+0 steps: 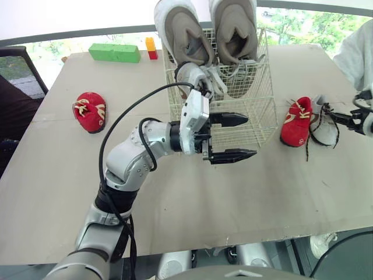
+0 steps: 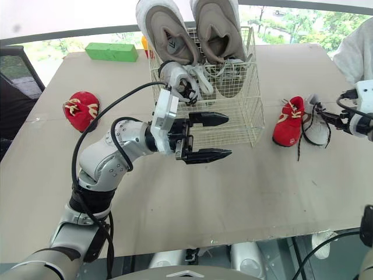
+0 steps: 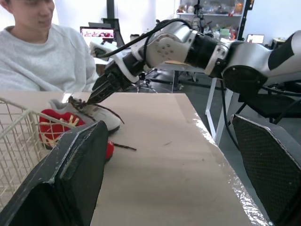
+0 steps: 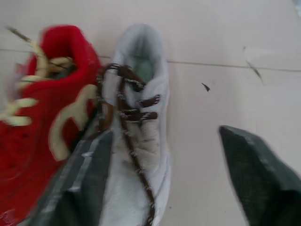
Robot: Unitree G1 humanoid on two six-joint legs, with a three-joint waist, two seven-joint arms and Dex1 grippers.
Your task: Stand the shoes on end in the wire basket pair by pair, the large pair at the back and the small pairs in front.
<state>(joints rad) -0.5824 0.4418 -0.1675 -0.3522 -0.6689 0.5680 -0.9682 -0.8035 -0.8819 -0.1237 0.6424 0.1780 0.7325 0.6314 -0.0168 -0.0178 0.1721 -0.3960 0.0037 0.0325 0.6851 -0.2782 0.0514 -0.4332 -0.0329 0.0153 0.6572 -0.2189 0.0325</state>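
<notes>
Item: wire basket point(image 1: 256, 116) at the table's point(image 1: 233, 198) far edge, holding 2 large grey sneakers point(image 1: 185, 32) on end at the back and 1 small pale shoe point(image 1: 195, 74) in front; 1 red shoe point(image 1: 89, 112) lies well apart on the left. The left gripper point(image 1: 236, 137) is spread wide and empty just before the basket, while the right gripper point(image 4: 162, 134), fingers spread, straddles the white shoe point(image 1: 324, 129), which touches a 2nd red shoe point(image 1: 296, 122). Risk: closing may snag the brown laces point(image 4: 129, 113) or drag the red neighbour, leaving the shoe dangling.

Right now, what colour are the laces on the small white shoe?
Dark brown laces, seen best in the right wrist view.
</notes>
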